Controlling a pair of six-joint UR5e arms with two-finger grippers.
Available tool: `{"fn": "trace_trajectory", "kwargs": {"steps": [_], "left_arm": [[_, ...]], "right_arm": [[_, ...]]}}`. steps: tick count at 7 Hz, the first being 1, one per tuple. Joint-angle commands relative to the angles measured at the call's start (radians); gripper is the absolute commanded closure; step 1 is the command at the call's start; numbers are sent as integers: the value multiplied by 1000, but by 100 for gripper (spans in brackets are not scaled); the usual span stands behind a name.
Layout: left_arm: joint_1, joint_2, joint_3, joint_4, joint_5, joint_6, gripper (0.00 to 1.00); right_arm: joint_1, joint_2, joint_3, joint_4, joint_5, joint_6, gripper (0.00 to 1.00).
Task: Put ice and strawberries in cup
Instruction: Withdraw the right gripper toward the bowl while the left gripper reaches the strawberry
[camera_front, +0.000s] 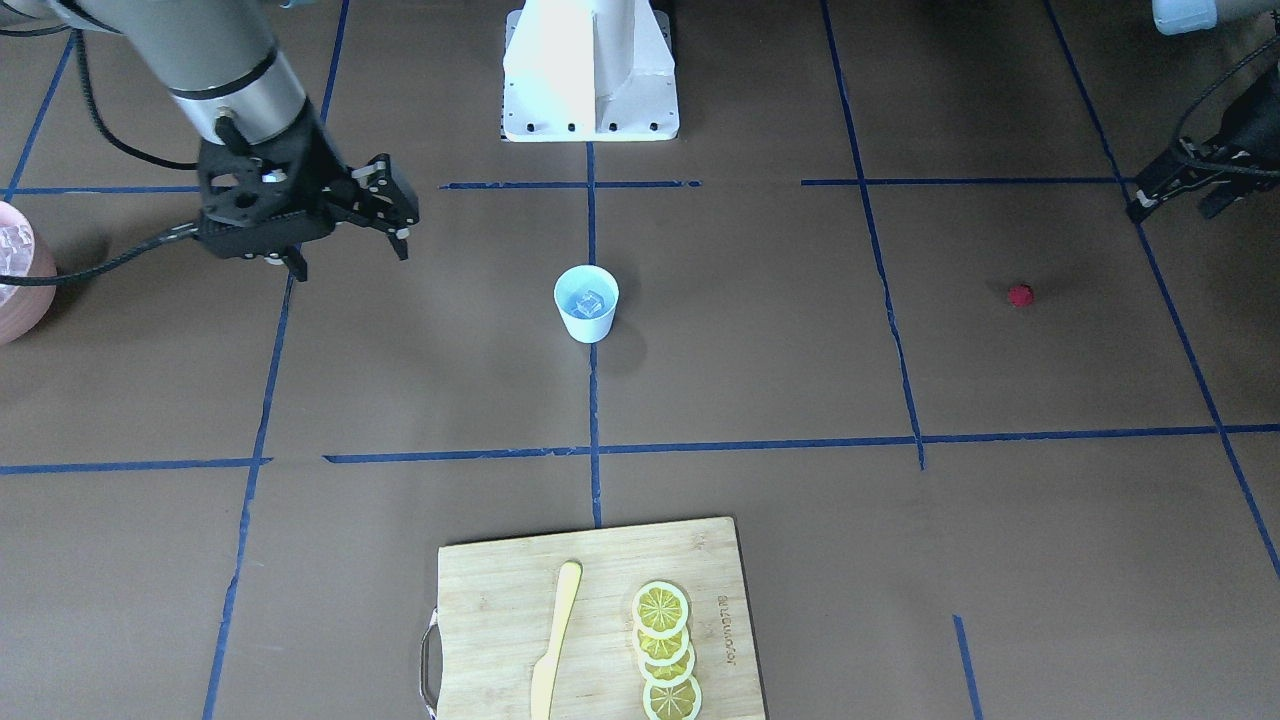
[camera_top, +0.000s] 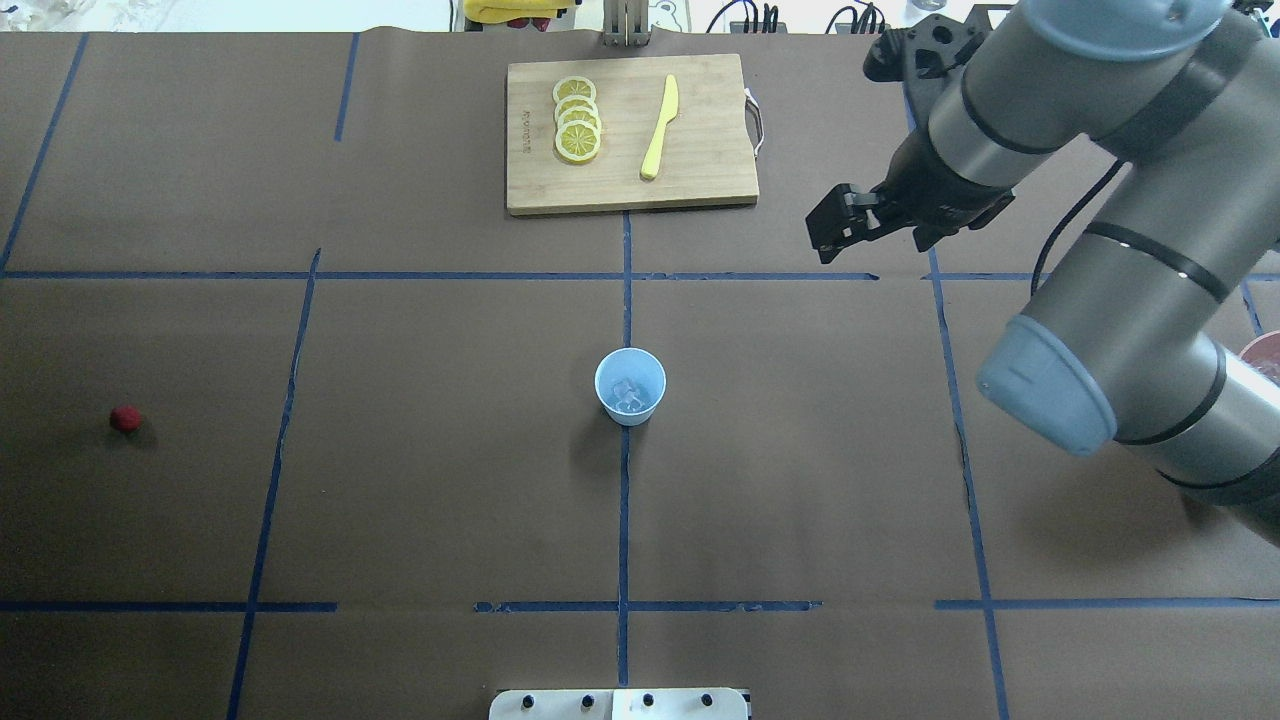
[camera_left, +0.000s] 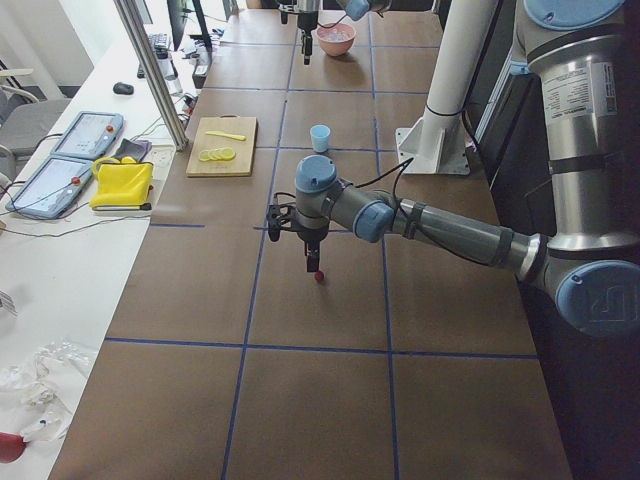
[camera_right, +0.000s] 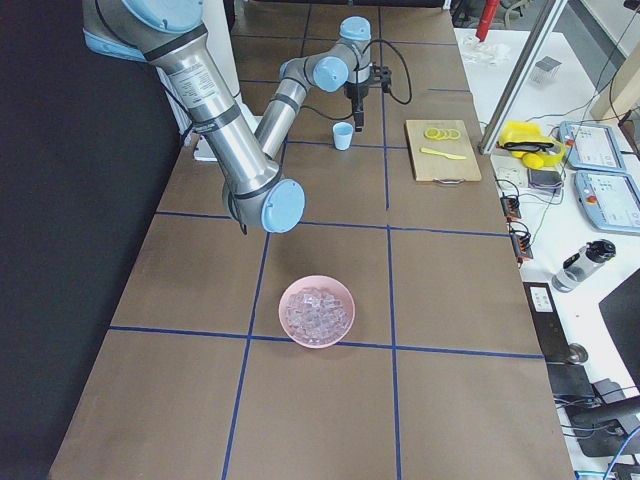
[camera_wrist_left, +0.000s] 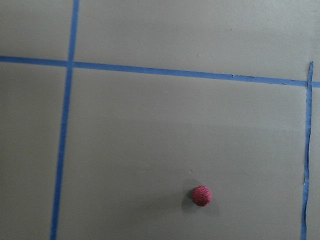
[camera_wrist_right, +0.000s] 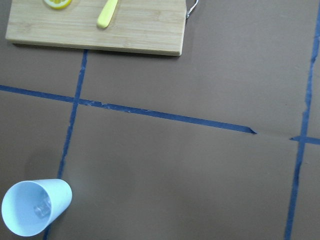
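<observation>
- overhead exterior view has the cup (camera_top: 601, 381) upright in the middle of the worktop (camera_top: 420, 480), right on a line of blue tape (camera_top: 623, 520).
- ice (camera_top: 630, 396) lies in the bottom of the cup: a few clear cubes, well below the rim.
- the strawberry (camera_top: 125, 418) is a small dark-red ball lying alone on the bare worktop, well apart from the cup on the robot's left side.
- the left gripper (camera_left: 313, 260) hangs in the air near the strawberry, fingers pointing down and not touching it. from where i stand i cannot tell how far its jaws are parted.
- the right gripper (camera_front: 405, 235) is up off the worktop on the robot's right, well clear of the cup. its jaws look parted and there is nothing between them.
- a pink bowl (camera_right: 284, 308) stands further out on the robot's right with a heap of ice cubes (camera_right: 318, 310) in it.
- across the worktop from the robot lies a wooden cutting board (camera_top: 700, 170) with a metal handle at one end.
- on the board a row of lemon slices (camera_top: 577, 122) overlap one another, and a yellow knife (camera_top: 660, 125) lies beside them, not touching.
</observation>
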Motion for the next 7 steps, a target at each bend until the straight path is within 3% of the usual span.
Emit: {"fn": "trace_trajectory", "kwargs": {"steps": [1, 4, 5, 7], "left_arm": [[193, 6, 30, -115, 168, -209, 0], [306, -38, 198, -358, 224, -375, 0], [359, -48, 223, -364, 288, -391, 0], [367, -57, 246, -364, 301, -391, 0]], "right_arm": [[127, -139, 36, 4, 48, -215, 1], [211, -218, 45, 7, 96, -288, 1], [211, -224, 45, 7, 96, -287, 1], [209, -224, 44, 7, 96, -285, 1]]}}
